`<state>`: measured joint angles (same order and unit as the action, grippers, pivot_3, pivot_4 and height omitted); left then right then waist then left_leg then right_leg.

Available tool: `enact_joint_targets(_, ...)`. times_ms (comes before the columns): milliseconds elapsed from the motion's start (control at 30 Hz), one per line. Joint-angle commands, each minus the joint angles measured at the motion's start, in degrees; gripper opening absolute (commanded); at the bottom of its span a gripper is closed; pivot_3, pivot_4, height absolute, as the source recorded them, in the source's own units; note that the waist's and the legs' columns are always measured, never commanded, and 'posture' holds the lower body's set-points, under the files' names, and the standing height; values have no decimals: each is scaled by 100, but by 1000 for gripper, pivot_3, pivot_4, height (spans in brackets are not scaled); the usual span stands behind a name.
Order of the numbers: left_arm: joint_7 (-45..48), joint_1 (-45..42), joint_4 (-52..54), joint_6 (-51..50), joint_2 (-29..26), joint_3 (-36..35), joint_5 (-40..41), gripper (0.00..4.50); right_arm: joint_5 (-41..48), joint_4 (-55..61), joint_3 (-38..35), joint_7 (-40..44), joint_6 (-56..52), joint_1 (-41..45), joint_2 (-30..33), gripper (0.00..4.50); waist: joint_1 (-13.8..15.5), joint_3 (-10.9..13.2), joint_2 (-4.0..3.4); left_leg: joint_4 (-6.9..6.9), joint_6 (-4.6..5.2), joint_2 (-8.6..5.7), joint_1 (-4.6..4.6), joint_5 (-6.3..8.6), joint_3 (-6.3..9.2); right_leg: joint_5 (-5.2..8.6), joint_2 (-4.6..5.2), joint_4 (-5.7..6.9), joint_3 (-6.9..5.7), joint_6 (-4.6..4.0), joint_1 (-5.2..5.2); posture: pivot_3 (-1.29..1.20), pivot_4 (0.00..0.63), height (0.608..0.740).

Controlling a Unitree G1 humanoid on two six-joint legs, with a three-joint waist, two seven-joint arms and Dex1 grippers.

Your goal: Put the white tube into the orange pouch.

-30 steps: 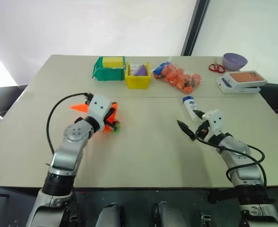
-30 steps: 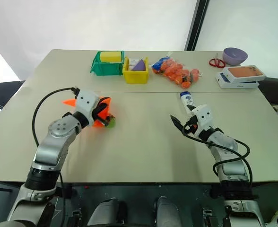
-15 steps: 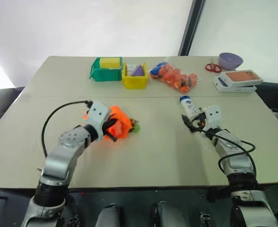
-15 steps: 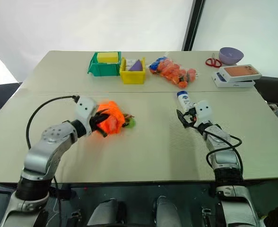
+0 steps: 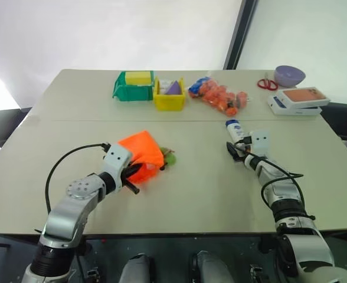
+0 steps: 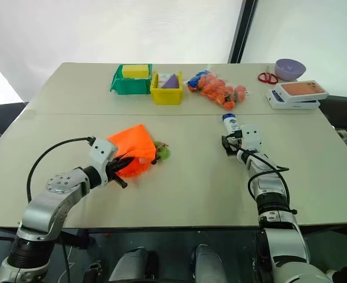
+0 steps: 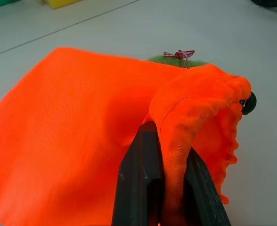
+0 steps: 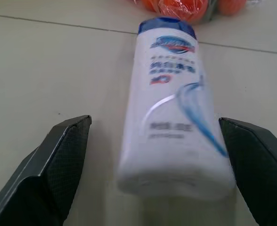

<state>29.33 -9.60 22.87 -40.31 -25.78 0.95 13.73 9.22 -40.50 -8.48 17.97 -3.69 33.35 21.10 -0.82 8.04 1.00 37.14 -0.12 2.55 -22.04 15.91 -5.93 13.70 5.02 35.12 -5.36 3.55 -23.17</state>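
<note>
Now our left gripper (image 7: 163, 188) pinches the orange pouch (image 5: 139, 154) rim; our right gripper (image 8: 152, 155), jaws spread, straddles the white tube (image 8: 174, 103) on the table (image 5: 191, 177).

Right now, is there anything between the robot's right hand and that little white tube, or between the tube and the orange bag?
Nothing visible. The white tube lies on the table between the right gripper's open jaws. Bare tabletop separates it from the orange pouch, whose rim the left gripper pinches.

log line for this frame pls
left gripper: shut on pouch rim | right gripper: open, straddling tube | tube: lying on table, not gripped
</note>
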Motion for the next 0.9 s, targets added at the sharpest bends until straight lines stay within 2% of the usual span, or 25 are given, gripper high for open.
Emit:
enact_joint_targets(33,-58,-17,169,177,26,-14,13,0,29,16,-138,-22,217,188,17,2693,0,0,0,0,0,0,0,0,0,0,0,0,0,0,0,0,150,740)
enact_joint_targets(100,-74,-11,142,203,49,-19,23,0,26,93,-112,21,262,155,11,1797,-2,0,0,0,0,0,0,0,0,0,1,0,0,0,0,0,150,740)
enact_joint_targets(233,-74,31,72,264,91,-61,77,0,-33,303,-72,59,385,48,56,1797,-3,1,-1,0,0,0,0,0,0,0,1,0,0,0,0,0,150,740)
enact_joint_targets(300,-73,36,30,272,139,-118,148,0,18,761,-1,321,447,-156,98,1797,5,1,-2,-1,0,0,0,0,0,0,1,-1,0,0,-1,0,150,740)
enact_joint_targets(367,-78,12,-24,263,193,-203,240,0,235,1462,58,773,362,-467,124,1797,9,3,-5,-2,0,1,-4,0,2,0,2,-1,0,1,-4,0,150,740)
enact_joint_targets(433,-71,-39,-74,212,241,-337,381,0,680,2717,262,1562,-78,-1087,275,1797,21,3,-6,-4,1,2,-8,1,3,0,1,-2,-1,1,-5,0,150,740)
enact_joint_targets(633,175,-243,-208,-48,181,-628,911,0,1747,5544,1082,3086,-1665,-2703,1049,1797,28,-1,0,-5,5,6,-10,6,6,1,3,-9,-4,1,-6,0,150,740)
enact_joint_targets(733,345,-320,-269,-251,99,-728,1204,0,1887,6050,1361,3122,-2101,-2925,1092,1797,11,0,2,-2,5,8,-10,6,6,10,4,-14,-5,-20,-8,0,150,740)
enact_joint_targets(900,610,-352,-255,-442,-98,-704,1521,0,1626,6229,1811,2924,-2308,-2899,890,1797,30,1,8,4,2,8,-8,7,8,5,5,-22,-7,-40,-27,0,150,740)
